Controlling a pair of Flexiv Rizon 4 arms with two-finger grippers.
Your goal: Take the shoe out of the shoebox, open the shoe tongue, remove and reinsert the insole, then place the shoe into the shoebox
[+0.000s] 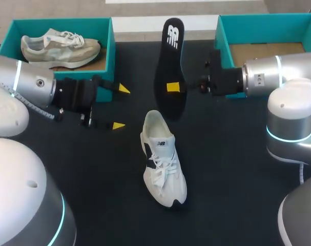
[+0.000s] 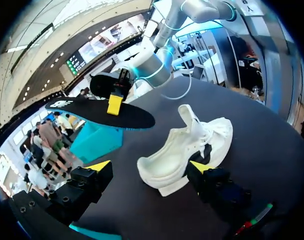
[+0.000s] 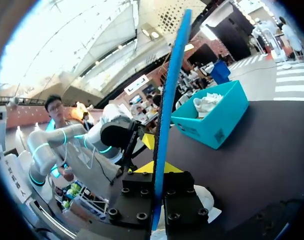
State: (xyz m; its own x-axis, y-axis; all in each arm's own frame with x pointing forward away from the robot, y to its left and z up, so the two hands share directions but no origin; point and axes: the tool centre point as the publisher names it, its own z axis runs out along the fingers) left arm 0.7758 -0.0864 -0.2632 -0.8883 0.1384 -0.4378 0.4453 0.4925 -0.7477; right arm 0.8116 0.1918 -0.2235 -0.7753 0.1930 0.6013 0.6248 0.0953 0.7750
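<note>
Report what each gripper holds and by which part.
The right gripper pinches the black insole by one long edge, nearer its unprinted end. The left gripper holds nothing.

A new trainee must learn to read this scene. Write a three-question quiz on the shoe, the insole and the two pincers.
1. True or false: the black insole sits inside the white shoe.
2. What is the right pincer shut on? A) the black insole B) the white shoe C) a shoelace
3. Fill in: the left pincer, beside the white shoe, holds nothing and is ____.

Key: 1 false, it is held clear of the shoe; 2 A; 3 open.
</note>
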